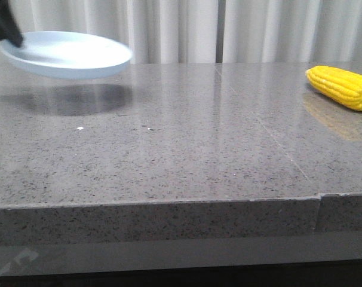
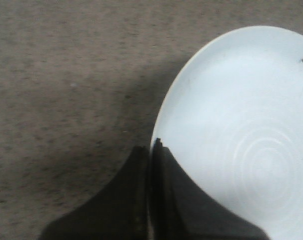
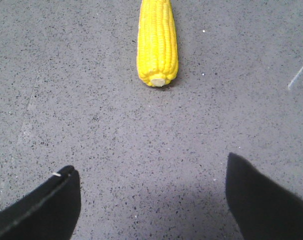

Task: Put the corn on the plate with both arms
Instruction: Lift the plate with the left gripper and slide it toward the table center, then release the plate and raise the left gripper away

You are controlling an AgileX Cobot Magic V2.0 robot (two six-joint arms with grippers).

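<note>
- Plate [image 1: 67, 55] hangs above the table [image 1: 169, 149], its rim pinched by the left tool [image 2: 150, 150].
- Right tool [image 3: 151, 192] gapes wide, apart from the corn [image 3: 157, 42].

A grey speckled stone table [image 1: 169, 149] carries the corn [image 1: 341, 87] at its far right.

Grey speckled stone table [image 1: 187, 155], glossy; pale pleated curtains [image 1: 241, 30] behind, possibly window-lit.
</note>
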